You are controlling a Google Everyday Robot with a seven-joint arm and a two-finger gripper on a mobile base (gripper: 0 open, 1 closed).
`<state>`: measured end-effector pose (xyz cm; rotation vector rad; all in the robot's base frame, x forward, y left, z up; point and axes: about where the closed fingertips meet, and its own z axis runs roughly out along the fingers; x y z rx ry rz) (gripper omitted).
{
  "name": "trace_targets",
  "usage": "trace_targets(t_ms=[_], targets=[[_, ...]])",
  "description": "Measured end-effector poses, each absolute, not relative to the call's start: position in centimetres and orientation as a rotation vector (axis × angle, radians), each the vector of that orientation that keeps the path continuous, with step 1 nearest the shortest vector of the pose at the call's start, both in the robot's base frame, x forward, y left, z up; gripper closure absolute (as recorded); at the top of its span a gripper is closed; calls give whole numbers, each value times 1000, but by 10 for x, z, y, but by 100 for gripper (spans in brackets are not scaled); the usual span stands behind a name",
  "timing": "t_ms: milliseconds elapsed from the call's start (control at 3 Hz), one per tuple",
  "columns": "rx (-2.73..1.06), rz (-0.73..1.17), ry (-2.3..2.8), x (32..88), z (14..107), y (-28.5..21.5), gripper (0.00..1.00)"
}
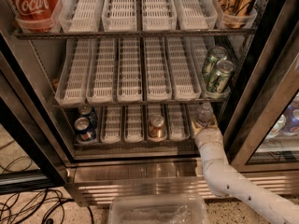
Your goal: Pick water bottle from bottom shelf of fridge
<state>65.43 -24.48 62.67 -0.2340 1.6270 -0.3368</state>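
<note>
The water bottle [204, 112] is small and clear with a clear cap. It stands upright at the right end of the bottom shelf [135, 143] of the fridge [140, 169]. My gripper [204, 125] is at the end of the white arm [219, 171], which reaches in from the lower right. The gripper is at the bottle's lower body and hides the bottle's base. The bottle's cap and shoulders show above it.
On the bottom shelf are two blue cans [84, 127] at the left and an orange-brown can [156, 125] in the middle. Two green cans [216, 71] stand on the rack above the bottle. A red Coca-Cola can [32, 3] is top left. A clear bin [159, 211] and cables [28, 206] lie on the floor.
</note>
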Motion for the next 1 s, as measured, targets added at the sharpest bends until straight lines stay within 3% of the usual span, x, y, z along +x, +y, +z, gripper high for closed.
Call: trace_targets(t_ms=[333,1000], targets=[[-234,-336,1627,654,627,-245,100],[-200,-279,1612,650,636,-243,100]])
